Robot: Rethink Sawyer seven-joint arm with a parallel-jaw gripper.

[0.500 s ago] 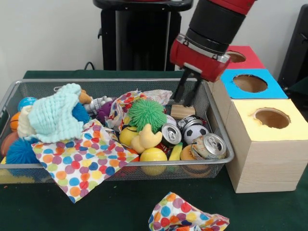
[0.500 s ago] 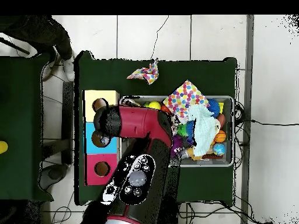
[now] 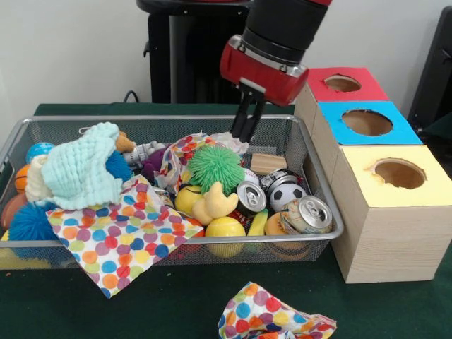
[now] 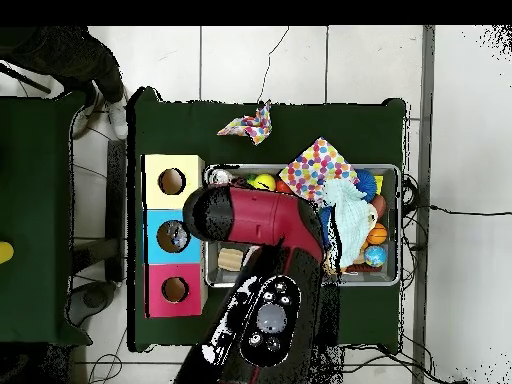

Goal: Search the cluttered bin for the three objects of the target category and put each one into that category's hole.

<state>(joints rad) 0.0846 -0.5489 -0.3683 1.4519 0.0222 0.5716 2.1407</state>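
Shifting left and toward the far wall of the large shallow silver wire-mesh basket (image 3: 141, 119), away from the spot held half a second ago above the small pale wooden block (image 3: 268, 163). Now hanging with the red and black gripper (image 3: 246, 135) over a crumpled white paper (image 3: 232, 140), just beyond the green spiky rubber ball (image 3: 215, 167) in the front view. Keeping the two dark fingers drawn almost together, no longer spread as before, and seemingly carrying nothing between them. Leaving the wooden block lying where it was, in the far right part of the basket and uncovered again in the overhead view (image 4: 231, 259). Probably meaning a grasp missed or given up, so not bringing the task forward. Nothing showing in the round holes of the red-topped box or the yellow-topped box (image 3: 424, 191), but something greyish in that of the blue-topped box, the three standing in a row at the right of the basket. Likely needing either a new approach to the block or a search among the clutter at the left.
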